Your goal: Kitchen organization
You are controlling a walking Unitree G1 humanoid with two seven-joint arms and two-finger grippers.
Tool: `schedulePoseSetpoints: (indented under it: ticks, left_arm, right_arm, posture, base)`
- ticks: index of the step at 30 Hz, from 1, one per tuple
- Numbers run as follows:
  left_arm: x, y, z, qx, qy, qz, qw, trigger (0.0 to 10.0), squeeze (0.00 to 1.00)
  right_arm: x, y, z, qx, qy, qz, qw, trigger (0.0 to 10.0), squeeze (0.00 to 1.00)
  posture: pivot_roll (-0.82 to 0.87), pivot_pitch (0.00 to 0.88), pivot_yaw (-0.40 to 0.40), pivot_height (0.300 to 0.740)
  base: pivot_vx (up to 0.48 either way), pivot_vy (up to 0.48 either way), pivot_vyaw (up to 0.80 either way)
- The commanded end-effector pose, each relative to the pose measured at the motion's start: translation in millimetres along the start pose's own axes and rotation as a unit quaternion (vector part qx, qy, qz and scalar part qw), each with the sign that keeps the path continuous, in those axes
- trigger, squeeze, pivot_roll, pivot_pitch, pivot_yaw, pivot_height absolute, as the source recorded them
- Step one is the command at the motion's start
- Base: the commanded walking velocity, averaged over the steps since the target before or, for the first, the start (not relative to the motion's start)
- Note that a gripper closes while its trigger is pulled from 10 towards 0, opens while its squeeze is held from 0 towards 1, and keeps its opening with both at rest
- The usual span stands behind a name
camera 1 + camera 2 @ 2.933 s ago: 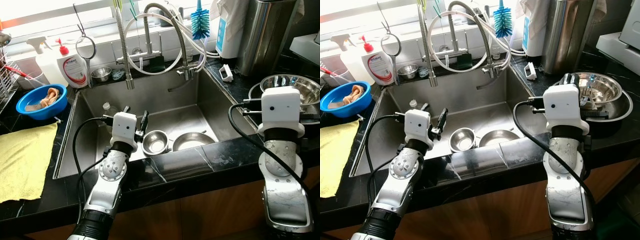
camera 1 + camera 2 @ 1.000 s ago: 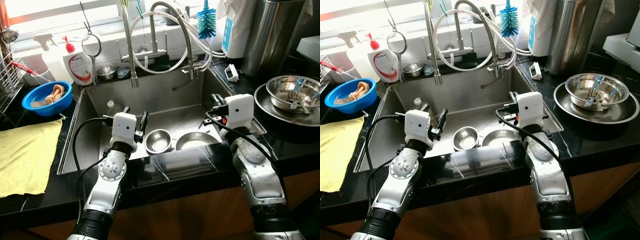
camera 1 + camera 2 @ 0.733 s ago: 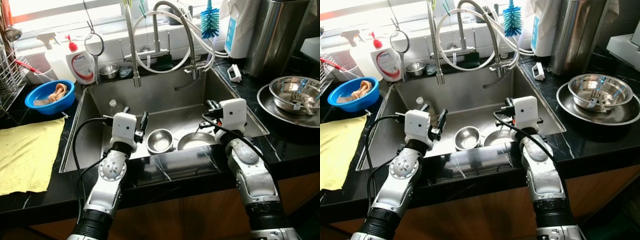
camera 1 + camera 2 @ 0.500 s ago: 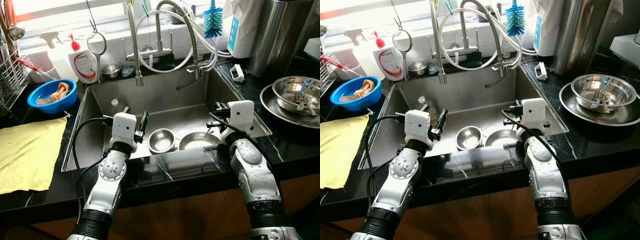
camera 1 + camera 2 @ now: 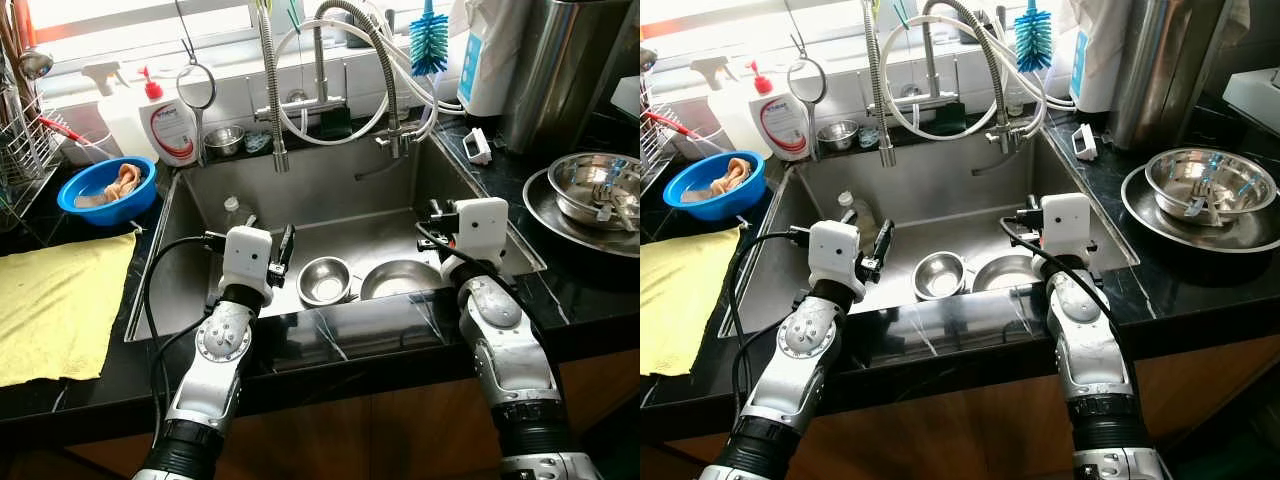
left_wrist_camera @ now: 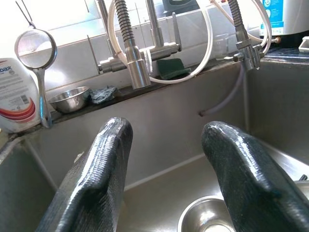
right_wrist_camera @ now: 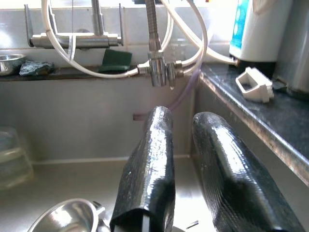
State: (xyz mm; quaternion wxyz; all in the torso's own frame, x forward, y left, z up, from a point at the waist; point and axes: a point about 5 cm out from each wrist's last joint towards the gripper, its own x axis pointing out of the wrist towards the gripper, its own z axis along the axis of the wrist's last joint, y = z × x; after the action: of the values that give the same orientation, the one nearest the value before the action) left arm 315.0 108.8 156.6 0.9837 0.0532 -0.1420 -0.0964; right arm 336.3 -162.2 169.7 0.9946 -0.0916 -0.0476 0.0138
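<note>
1. Small steel bowl (image 5: 325,281) lies in the sink (image 5: 330,190), at three o'clock of the left gripper (image 5: 283,245), whose fingers gape wide and empty.
2. Right gripper (image 7: 186,193), fingers narrowly parted, hovers above the wider bowl (image 5: 398,279).
3. Step judged: reaching in; next, descend and grasp a rim.
</note>
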Motion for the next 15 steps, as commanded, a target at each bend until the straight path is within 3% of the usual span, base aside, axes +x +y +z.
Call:
schedulePoseSetpoints:
  ticks: [1, 5, 6, 7, 9, 10, 14, 15]
  left_arm:
    - [-1.6, 4.2, 2, 0.013, -0.002, 0.001, 1.0, 10.0, 0.0]
    - [-0.8, 4.3, 2, 0.014, -0.003, -0.004, 1.0, 10.0, 0.0]
    - [-0.5, 4.1, 2, 0.014, -0.003, -0.005, 1.0, 10.0, 0.0]
    - [-0.3, 3.7, 2, 0.014, -0.003, -0.006, 1.0, 10.0, 0.0]
    - [0.0, 2.7, 2, 0.013, -0.003, -0.008, 1.0, 10.0, 0.0]
    - [-0.1, 0.4, 2, 0.012, -0.003, -0.012, 1.0, 10.0, 0.0]
    - [-0.5, -2.8, 1, 0.01, -0.002, -0.019, 1.0, 10.0, 0.0]
    - [-0.6, -3.2, 1, 0.009, -0.001, -0.02, 1.0, 10.0, 0.0]
  right_arm:
    - [-5.4, 0.6, 16, -0.035, -0.046, -0.015, 0.998, 10.0, 0.0]
    - [-17.7, -7.0, 28, -0.131, -0.077, -0.041, 0.987, 10.0, 0.0]
    - [-21.0, -9.9, 30, -0.151, -0.08, -0.051, 0.984, 10.0, 0.65]
    - [-24.2, -13.1, 31, -0.166, -0.078, -0.061, 0.981, 10.0, 1.0]
    - [-28.7, -18.5, 32, -0.188, -0.066, -0.076, 0.977, 10.0, 1.0]
    - [-33.1, -24.9, 34, -0.232, -0.054, -0.086, 0.967, 10.0, 1.0]
    - [-41.3, -37.3, 38, -0.284, -0.04, -0.109, 0.952, 10.0, 1.0]
    - [-43.8, -40.5, 38, -0.294, -0.033, -0.115, 0.948, 10.0, 0.66]
  posture:
    - [-0.2, 0.0, 0.129, 0.74]
    - [-0.21, 0.0, 0.134, 0.74]
    - [-0.21, 0.0, 0.136, 0.74]
    - [-0.22, 0.0, 0.137, 0.74]
    - [-0.22, 0.0, 0.137, 0.74]
    - [-0.22, 0.0, 0.14, 0.74]
    - [-0.23, 0.0, 0.142, 0.74]
    - [-0.24, 0.0, 0.142, 0.74]
  base:
    - [0.0, 0.0, 0.0]
    - [0.0, 0.0, 0.0]
    - [0.0, 0.0, 0.0]
    - [0.0, 0.0, 0.0]
    - [0.0, 0.0, 0.0]
    - [0.0, 0.0, 0.0]
    - [0.0, 0.0, 0.0]
    - [0.0, 0.0, 0.0]
